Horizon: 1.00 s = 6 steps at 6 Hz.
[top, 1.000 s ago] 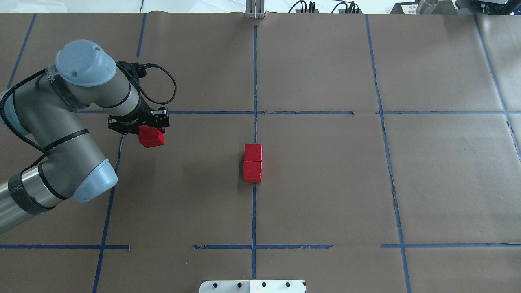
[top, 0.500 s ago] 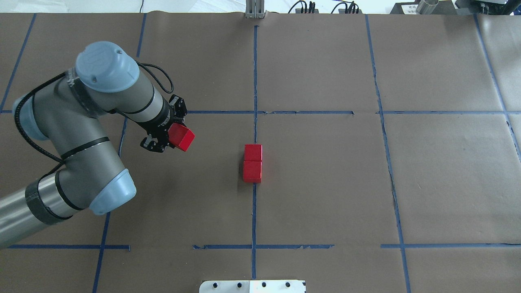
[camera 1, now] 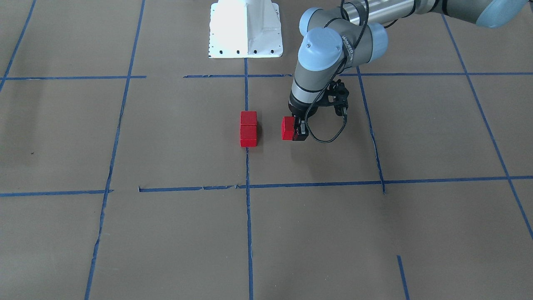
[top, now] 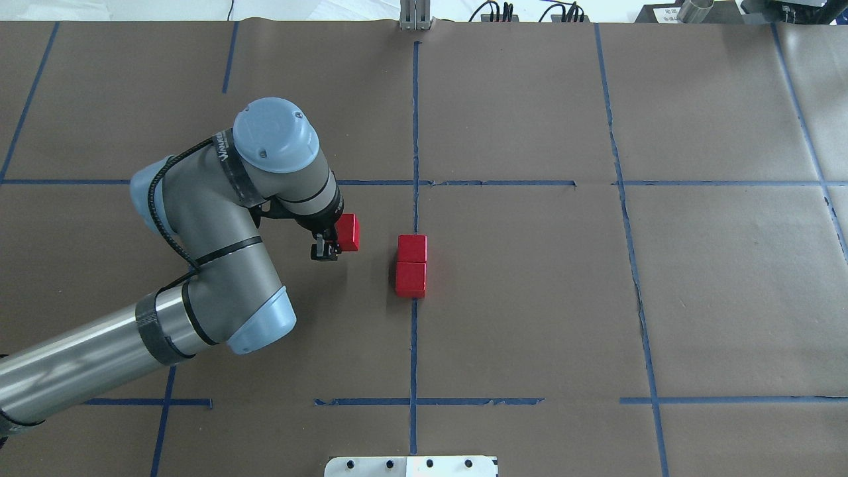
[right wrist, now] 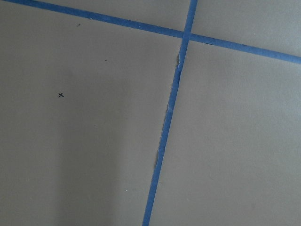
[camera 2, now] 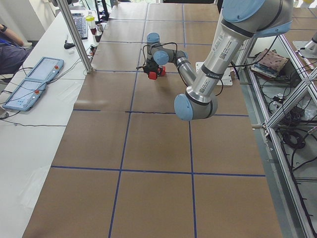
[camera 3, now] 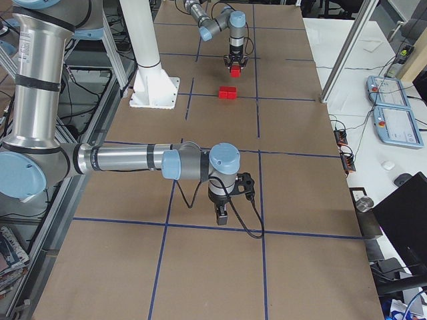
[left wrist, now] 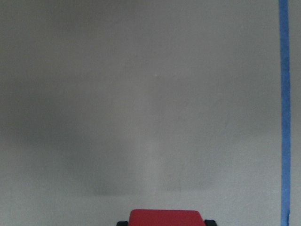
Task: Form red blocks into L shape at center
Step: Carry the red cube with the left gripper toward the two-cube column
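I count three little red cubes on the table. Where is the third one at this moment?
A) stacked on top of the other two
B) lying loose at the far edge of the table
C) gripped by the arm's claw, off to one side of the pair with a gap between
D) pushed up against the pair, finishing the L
C: the left gripper is shut on the third red block, which sits clear of the two touching red blocks at the centre.

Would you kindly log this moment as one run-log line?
left gripper: shut on held block | held block: beside block pair, not touching | block pair: touching, on centre line | right gripper: empty, cannot tell if open or shut
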Available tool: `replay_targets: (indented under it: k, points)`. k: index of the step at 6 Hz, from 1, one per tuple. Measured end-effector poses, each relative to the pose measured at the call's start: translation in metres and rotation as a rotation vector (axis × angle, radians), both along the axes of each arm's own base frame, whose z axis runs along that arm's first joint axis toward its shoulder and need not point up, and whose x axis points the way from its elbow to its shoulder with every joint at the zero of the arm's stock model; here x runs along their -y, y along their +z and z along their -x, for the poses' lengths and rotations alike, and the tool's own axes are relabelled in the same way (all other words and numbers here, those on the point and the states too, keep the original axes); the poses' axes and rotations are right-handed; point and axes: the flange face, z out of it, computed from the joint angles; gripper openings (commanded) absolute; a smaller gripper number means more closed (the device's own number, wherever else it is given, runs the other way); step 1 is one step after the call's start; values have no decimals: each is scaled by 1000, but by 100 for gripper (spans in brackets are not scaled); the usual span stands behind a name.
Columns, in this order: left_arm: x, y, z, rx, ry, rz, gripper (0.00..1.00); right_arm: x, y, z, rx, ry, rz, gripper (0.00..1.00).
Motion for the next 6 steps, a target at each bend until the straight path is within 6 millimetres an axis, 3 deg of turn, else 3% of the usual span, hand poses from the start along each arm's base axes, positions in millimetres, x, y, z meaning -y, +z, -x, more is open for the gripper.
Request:
replay_targets:
  k: [3, 6]
  points:
    - [-8, -10, -62, 43, -36, 40, 17, 0, 1, 0, 0, -1, 1, 100]
    - [-13, -17, -81, 25, -21, 20, 21, 0, 2, 0, 0, -1, 3, 100]
